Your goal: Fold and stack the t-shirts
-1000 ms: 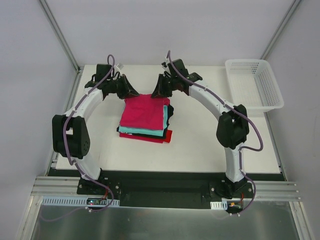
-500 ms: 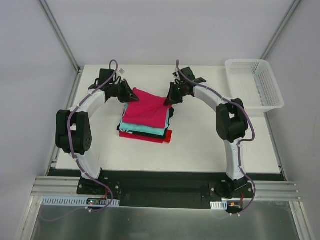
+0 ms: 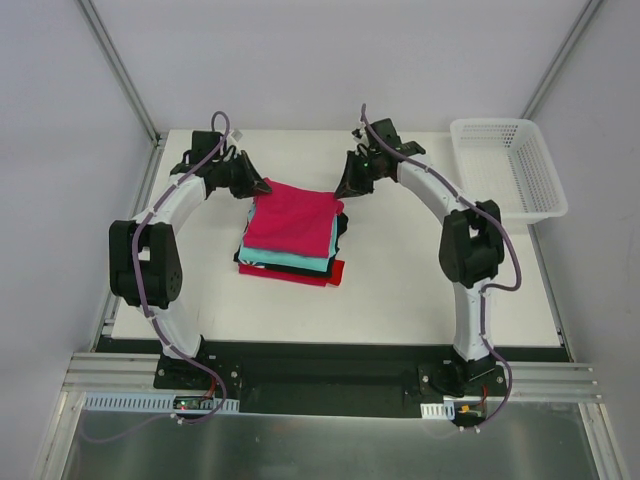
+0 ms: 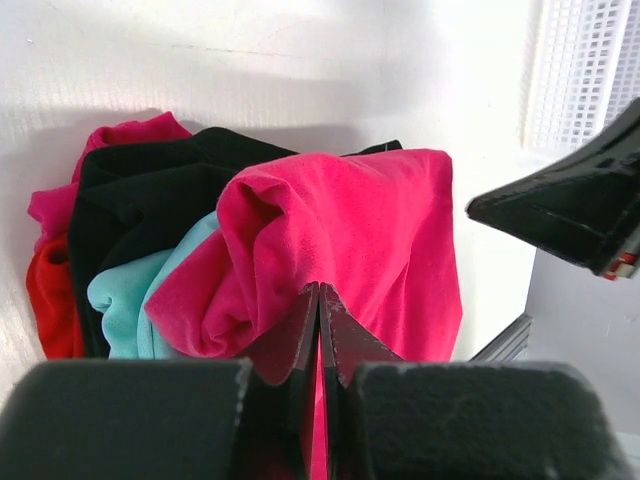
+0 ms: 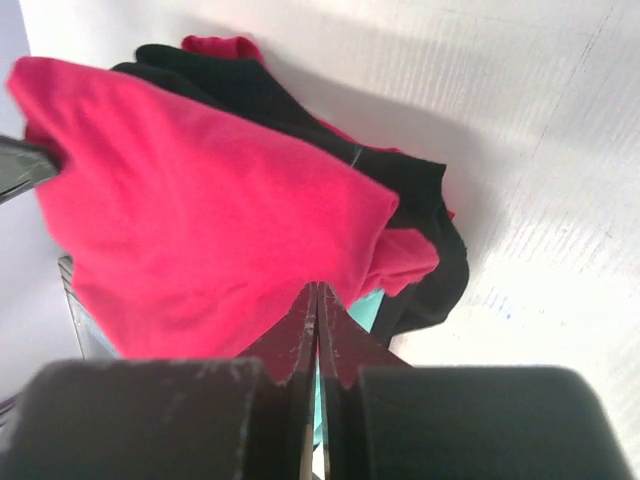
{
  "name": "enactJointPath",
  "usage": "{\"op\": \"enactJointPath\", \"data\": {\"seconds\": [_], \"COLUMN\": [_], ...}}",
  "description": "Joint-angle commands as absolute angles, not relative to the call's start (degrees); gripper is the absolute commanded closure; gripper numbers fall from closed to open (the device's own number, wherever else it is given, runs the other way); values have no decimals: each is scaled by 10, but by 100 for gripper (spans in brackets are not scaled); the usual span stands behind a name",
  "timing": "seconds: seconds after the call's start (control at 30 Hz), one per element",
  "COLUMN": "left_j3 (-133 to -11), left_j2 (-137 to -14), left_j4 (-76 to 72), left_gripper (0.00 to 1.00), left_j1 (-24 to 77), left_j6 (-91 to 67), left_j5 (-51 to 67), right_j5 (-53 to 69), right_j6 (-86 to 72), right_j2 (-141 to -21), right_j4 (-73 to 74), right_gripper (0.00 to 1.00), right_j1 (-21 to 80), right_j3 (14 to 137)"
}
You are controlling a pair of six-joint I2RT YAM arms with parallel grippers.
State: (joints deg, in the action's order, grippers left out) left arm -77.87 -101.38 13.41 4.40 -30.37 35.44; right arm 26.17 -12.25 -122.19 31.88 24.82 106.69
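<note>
A crimson-pink t-shirt (image 3: 292, 215) lies on top of a folded stack in the middle of the table. Under it are a teal shirt (image 3: 285, 261), a black one (image 3: 341, 228) and a red one (image 3: 310, 276) at the bottom. My left gripper (image 3: 264, 187) is shut at the pink shirt's far left corner. My right gripper (image 3: 346, 188) is shut at its far right corner. In the left wrist view the closed tips (image 4: 318, 288) sit in pink cloth (image 4: 380, 230). The right wrist view shows the same: closed tips (image 5: 318, 286) at the pink shirt's edge (image 5: 200, 200).
A white mesh basket (image 3: 500, 123) stands at the table's far right corner, also seen in the left wrist view (image 4: 585, 70). The white table (image 3: 420, 280) runs to metal frame posts at the back corners.
Both grippers have spread apart along the pink shirt's far edge, the right one moving right. The shirt, lifted and skewed half a second ago, now lies squarer on the stack.
</note>
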Motion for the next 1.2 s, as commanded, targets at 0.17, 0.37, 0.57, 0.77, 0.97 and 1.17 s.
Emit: {"op": "enactJointPath", "data": {"seconds": [0.17, 0.37, 0.57, 0.77, 0.97, 1.17], "left_j3": [-825, -808, -766, -737, -742, -808], "left_j2": [-982, -995, -1018, -1041, -1036, -1005], "left_j4": [143, 139, 104, 105, 128, 193], "left_gripper": [100, 100, 100, 100, 100, 100], "left_j1": [49, 49, 49, 25, 4, -8], "left_j6": [-321, -317, -320, -295, -279, -252], "left_j5": [383, 374, 378, 352, 344, 326], "right_j5": [261, 271, 273, 268, 269, 276], "right_j6": [-100, -108, -108, -95, -90, -93], "right_j2": [-1104, -1058, -1034, -1013, -1005, -1012], "right_j4": [383, 383, 381, 388, 388, 383], "right_gripper": [89, 77, 75, 76, 76, 76], "right_j1": [246, 248, 252, 253, 251, 259], "right_j3": [1116, 1088, 1071, 1045, 1020, 1022]}}
